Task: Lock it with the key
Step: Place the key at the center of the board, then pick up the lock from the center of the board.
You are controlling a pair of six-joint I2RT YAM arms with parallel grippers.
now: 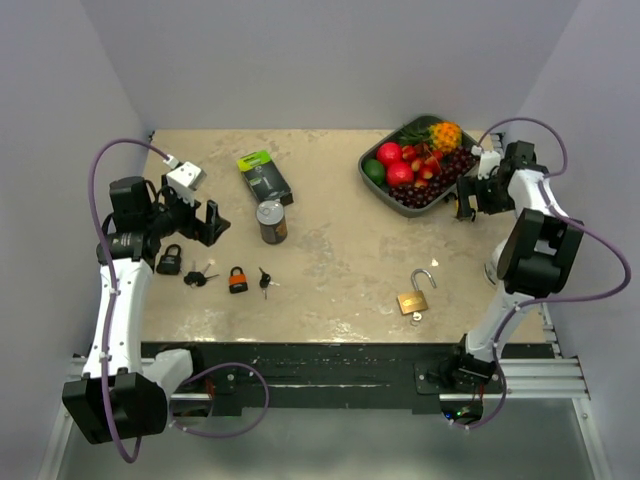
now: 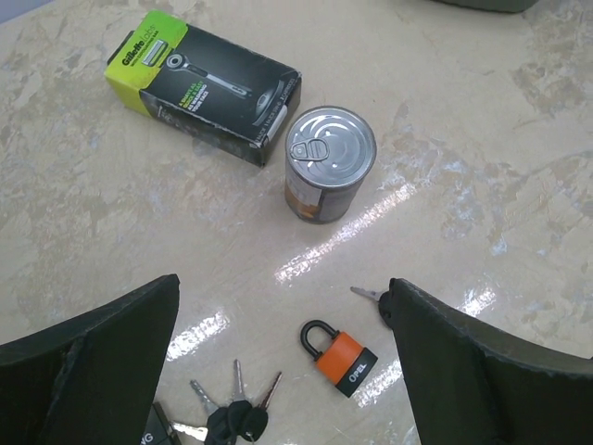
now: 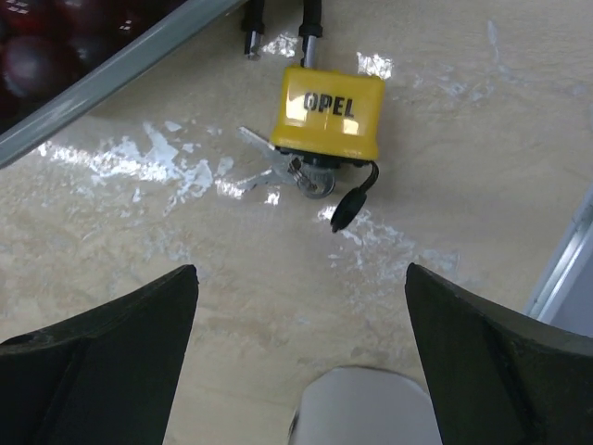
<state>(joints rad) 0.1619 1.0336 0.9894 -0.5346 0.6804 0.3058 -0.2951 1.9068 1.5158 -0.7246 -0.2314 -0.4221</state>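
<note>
An orange padlock [image 2: 343, 360] with its black shackle shut lies between my left gripper's open fingers; it also shows in the top view [image 1: 238, 279]. A bunch of black-headed keys [image 2: 236, 417] lies left of it, and a single key [image 2: 369, 294] lies by the right finger. My left gripper [image 2: 283, 283] is open and empty above them [image 1: 200, 222]. A yellow OPEL padlock [image 3: 329, 116] with a key ring at its keyhole lies ahead of my open, empty right gripper [image 3: 301, 271], beside the fruit tray [image 3: 111, 79]. A brass padlock [image 1: 415, 297] with its shackle open lies at the front right.
A tin can [image 2: 329, 162] and a black-and-green razor box [image 2: 204, 79] stand beyond the orange padlock. A black padlock [image 1: 168, 262] lies at the far left. The grey tray of fruit [image 1: 372, 182] sits at the back right. A white round object [image 3: 361, 408] lies under the right gripper.
</note>
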